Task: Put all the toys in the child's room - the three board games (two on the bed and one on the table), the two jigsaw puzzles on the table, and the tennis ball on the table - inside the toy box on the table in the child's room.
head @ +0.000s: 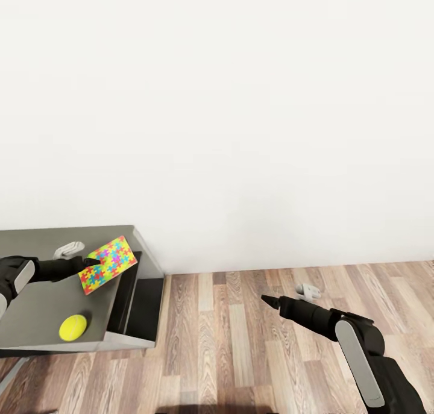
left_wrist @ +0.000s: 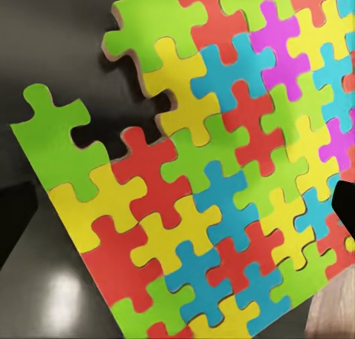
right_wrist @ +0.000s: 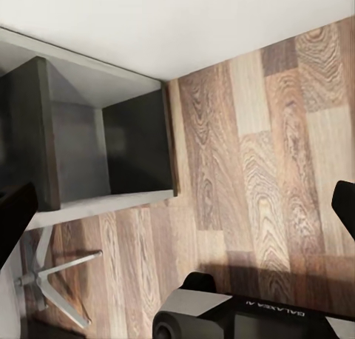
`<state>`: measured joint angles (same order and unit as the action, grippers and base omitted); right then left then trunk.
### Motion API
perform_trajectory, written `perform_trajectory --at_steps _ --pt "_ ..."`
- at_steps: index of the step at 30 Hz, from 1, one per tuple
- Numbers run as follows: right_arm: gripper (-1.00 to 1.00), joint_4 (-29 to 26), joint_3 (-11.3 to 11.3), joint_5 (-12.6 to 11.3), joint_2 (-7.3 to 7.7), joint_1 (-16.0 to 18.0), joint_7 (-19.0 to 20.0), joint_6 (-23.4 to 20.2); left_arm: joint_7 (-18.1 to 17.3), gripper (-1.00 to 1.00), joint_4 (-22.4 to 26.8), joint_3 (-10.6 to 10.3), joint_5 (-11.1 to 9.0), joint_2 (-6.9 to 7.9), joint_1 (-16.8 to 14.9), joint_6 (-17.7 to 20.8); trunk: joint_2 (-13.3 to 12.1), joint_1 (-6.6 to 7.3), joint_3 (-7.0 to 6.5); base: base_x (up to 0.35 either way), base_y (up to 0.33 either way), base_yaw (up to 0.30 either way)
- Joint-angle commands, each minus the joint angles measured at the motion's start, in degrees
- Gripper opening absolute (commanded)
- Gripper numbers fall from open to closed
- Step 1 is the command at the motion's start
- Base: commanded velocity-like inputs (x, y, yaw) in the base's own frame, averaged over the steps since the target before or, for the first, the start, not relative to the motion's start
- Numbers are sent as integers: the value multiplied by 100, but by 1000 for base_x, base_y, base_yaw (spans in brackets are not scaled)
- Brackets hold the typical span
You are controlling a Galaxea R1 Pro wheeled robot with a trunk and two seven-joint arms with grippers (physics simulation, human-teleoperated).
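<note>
Multicoloured jigsaw puzzle (head: 108, 264) in left gripper (head: 90, 262) above table (head: 36, 305); tennis ball (head: 73, 327) nearby

Glossy card-edged jigsaw puzzle (left_wrist: 214, 176), smooth grey table (head: 42, 305), wood-plank floor (head: 241, 341).

Jigsaw puzzle (left_wrist: 214, 183) up close, tilted, one piece missing, dark surface behind

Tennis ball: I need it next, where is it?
In the head view, the tennis ball lies at lower left on the table, near its front edge, below the jigsaw puzzle.
</note>
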<state>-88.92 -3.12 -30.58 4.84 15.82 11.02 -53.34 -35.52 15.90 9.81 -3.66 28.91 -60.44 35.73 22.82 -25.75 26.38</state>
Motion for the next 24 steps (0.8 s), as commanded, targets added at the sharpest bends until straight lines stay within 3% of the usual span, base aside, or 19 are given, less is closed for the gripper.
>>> perform_trajectory --at_steps 1,24 --pt "100 -3 -9 52 -1 3 59 -27 1 100 1 12 -38 1 -3 47 9 -3 6 0 0 -58" --pt "100 15 -7 37 -1 3 59 66 -1 100 1 13 -38 10 -3 48 9 -3 2 0 0 -4"
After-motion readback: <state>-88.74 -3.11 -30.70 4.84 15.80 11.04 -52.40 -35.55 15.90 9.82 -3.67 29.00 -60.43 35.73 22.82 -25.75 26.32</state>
